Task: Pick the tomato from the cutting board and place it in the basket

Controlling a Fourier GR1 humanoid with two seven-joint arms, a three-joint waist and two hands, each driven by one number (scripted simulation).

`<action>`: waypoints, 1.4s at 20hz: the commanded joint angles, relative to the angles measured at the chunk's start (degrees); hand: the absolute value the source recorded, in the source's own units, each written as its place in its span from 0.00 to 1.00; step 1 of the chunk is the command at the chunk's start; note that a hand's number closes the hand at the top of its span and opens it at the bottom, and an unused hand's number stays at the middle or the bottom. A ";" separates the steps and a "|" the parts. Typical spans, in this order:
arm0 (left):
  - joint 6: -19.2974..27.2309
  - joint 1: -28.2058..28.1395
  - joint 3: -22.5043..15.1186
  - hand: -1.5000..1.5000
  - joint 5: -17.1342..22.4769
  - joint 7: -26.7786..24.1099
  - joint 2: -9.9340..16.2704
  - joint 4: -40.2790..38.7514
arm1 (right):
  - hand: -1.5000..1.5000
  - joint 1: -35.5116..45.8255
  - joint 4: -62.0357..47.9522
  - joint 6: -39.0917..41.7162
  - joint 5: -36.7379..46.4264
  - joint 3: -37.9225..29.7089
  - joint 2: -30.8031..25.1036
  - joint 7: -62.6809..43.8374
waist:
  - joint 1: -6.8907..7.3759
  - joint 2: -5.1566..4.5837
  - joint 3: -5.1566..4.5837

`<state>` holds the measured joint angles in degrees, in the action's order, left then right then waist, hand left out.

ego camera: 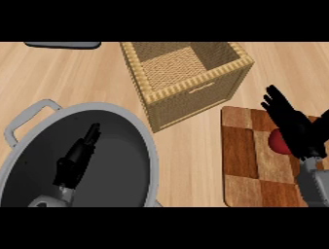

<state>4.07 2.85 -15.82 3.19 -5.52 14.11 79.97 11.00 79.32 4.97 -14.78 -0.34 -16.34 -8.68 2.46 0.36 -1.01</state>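
I can see only a bit of the tomato (pixel 276 142). It is a red round shape on the board (pixel 241 146), and my right hand (pixel 297 127) is over most of it. The right hand is spread wide, fingers pointing up and away, thumb out to the side. It is not curled round anything yet. I cannot tell if the palm is touching the tomato or just above it.

I think the tomato is light and smooth, so it could roll or slip. It is soft too, I would guess, so a hard squeeze could squash it. I would take it round the middle, fingers on one side and thumb on the other.

The board is made of light and dark brown squares. It lies flat on the pale wood counter (pixel 60 78), at the right. The basket (pixel 228 82) is up and to the left of the board, near its corner. It is square and woven, has tall walls, and is open on top. I would have to lift the tomato over the wall and set it down inside.

My left hand (pixel 78 158) rests over a big grey pot (pixel 144 141) at the left, fingers straight, holding nothing. The pot sits close to the basket. A dark flat thing (pixel 63 44) shows at the top edge, and I cannot tell what it is.
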 commanded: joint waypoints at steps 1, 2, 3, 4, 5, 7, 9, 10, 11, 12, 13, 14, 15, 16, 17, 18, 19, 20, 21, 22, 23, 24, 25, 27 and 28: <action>1.41 -0.38 1.71 0.50 -1.74 -0.96 0.56 2.33 | 1.00 6.76 -2.76 1.05 1.14 -0.06 -0.03 -0.30 | -1.82 -0.38 1.02; 2.56 0.06 1.97 0.50 -2.21 1.86 2.56 6.52 | 1.00 6.37 -0.75 -1.27 2.84 2.08 2.90 1.72 | -1.58 -0.28 1.04; 3.14 4.07 5.11 0.50 -2.42 -1.13 4.21 2.61 | 1.00 7.76 1.39 0.54 1.00 0.96 1.40 1.40 | -1.94 -0.32 1.01; 2.20 6.56 6.94 0.50 -1.97 0.98 7.64 5.15 | 1.00 11.54 -0.44 -0.30 2.08 1.33 1.87 1.62 | -1.07 -0.37 1.05; 3.05 10.11 8.21 0.50 -2.61 2.05 8.97 5.38 | 1.00 13.83 -0.30 0.91 -0.17 -0.80 1.07 2.12 | -1.25 -0.40 1.10; 4.95 5.01 6.60 0.50 -2.08 0.37 6.76 3.88 | 1.00 11.49 3.46 -13.45 -6.98 -14.41 7.87 9.30 | -7.03 2.92 3.36; 2.42 8.93 7.29 0.50 -1.52 2.23 10.33 6.62 | 1.00 12.86 1.35 -9.99 -10.16 0.35 15.78 8.75 | -0.16 -0.31 1.23; 2.81 9.60 7.69 0.50 -1.74 2.97 10.53 6.31 | 1.00 12.21 3.61 -18.34 0.35 8.48 15.90 9.38 | -1.41 -0.20 1.00; 2.40 12.30 8.29 0.50 -1.53 4.32 11.03 4.28 | 0.00 14.58 3.34 -21.87 2.85 9.41 15.99 9.39 | -1.87 -0.32 0.98; 0.52 13.12 9.79 0.50 0.70 4.19 12.42 4.04 | 0.00 15.21 3.08 -25.87 5.54 11.58 16.07 9.13 | -1.80 -0.31 0.95; 3.35 7.03 7.25 0.50 -1.89 -0.07 10.82 5.95 | 0.00 16.42 2.85 -28.28 10.90 11.01 16.13 8.43 | -1.44 -0.16 0.92; 2.65 9.74 8.37 0.50 -1.06 3.15 12.58 5.49 | 0.00 19.73 1.29 -31.15 14.88 10.42 16.07 5.11 | -1.59 -0.17 0.89; 3.91 5.39 6.90 0.50 -1.23 -0.16 10.71 6.36 | 0.00 20.16 3.84 -30.81 16.48 9.96 11.43 0.11 | -1.91 0.10 0.83; 3.35 10.42 7.90 0.50 -0.76 2.42 12.09 4.96 | 0.00 22.19 2.24 -32.68 20.96 11.10 9.79 -0.40 | -2.57 0.02 0.77; 2.99 8.56 7.64 0.50 0.00 2.05 12.55 6.10 | 0.00 23.22 0.63 -33.61 24.26 11.08 6.51 -4.30 | -2.19 0.26 0.66; 4.26 8.78 8.33 0.50 0.03 3.15 12.94 6.03 | 0.00 22.86 -0.04 -31.45 26.48 10.97 1.53 -6.97 | -2.82 0.42 0.63; 3.56 8.28 8.33 0.50 0.32 1.07 13.45 4.74 | 0.00 24.99 -0.97 -30.39 28.58 10.99 -1.58 -10.97 | -3.15 0.34 0.47; 3.77 7.98 7.16 0.50 0.01 2.80 13.67 6.04 | 0.00 26.55 -2.23 -28.51 30.48 11.85 -4.13 -15.63 | -2.89 0.63 0.47; 4.09 7.47 7.73 0.50 1.03 1.85 13.38 5.66 | 0.00 25.35 -2.18 -25.69 32.37 13.52 -7.08 -18.14 | -3.68 0.77 0.40; 4.25 7.79 8.02 0.50 0.58 2.04 14.71 5.15 | 0.00 27.83 -2.34 -20.82 32.52 13.57 -11.08 -21.20 | -3.86 0.84 0.36; 5.01 8.12 7.15 0.50 0.74 2.65 13.70 5.40 | 0.00 28.81 -3.12 -16.48 33.11 15.11 -13.45 -24.25 | -4.12 0.88 0.30; 5.16 7.61 7.08 0.50 1.00 2.57 14.03 5.72 | 0.00 30.13 -2.99 -11.96 33.25 16.93 -15.06 -27.01 | -3.58 1.01 0.29; 5.82 8.18 7.09 0.50 0.70 2.24 14.31 5.89 | 0.00 31.08 -2.65 -6.40 32.26 18.33 -17.14 -28.26 | -3.66 0.95 0.35; 5.27 8.68 6.09 0.50 1.33 2.82 14.45 5.88 | 0.00 34.24 -3.59 3.29 30.48 20.97 -19.52 -30.98 | -2.82 0.45 0.38; 5.50 9.21 6.84 0.50 2.16 3.72 14.99 6.46 | 0.00 34.98 -2.70 8.19 27.55 20.70 -20.60 -32.91 | -3.10 0.69 0.52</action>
<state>12.45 11.31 -9.12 4.21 -2.67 28.13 85.86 41.95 76.78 -1.52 14.90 17.31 -30.91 -34.55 -0.73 1.04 -0.58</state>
